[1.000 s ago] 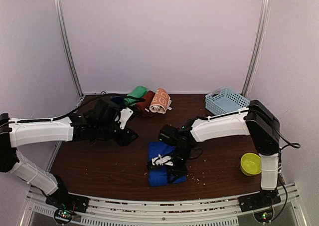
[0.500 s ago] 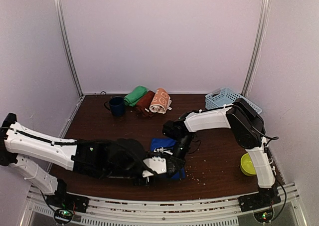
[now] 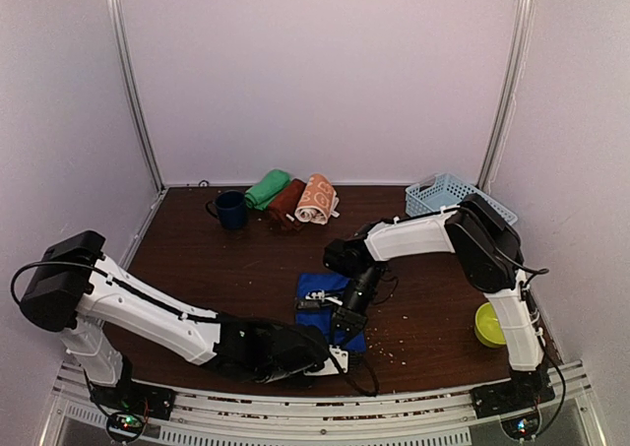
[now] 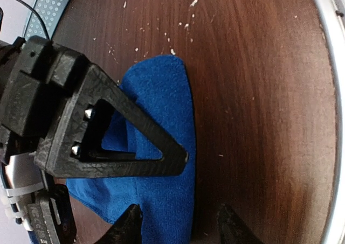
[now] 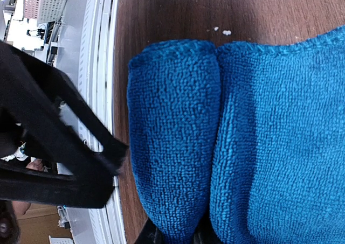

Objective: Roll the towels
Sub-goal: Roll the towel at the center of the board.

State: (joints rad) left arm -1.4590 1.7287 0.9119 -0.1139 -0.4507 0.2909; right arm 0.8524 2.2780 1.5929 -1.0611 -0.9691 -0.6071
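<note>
Blue towel (image 4: 161, 93) mid-roll: right gripper (image 5: 175, 236) pinches the rolled edge, left gripper (image 4: 178, 230) hovers spread alongside; next, the roll needs turning onward.

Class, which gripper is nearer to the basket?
Right. The right gripper is on the blue towel, in front of the basket and to its left. The left gripper is farther still, at the front edge of the table.

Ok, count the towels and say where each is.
4. Green rolled cloth towel, dark maroon rolled towel and orange bunny-print rolled towel lie side by side at the back; royal blue towel lies part-rolled near the front edge. The arms may hide more.
</note>
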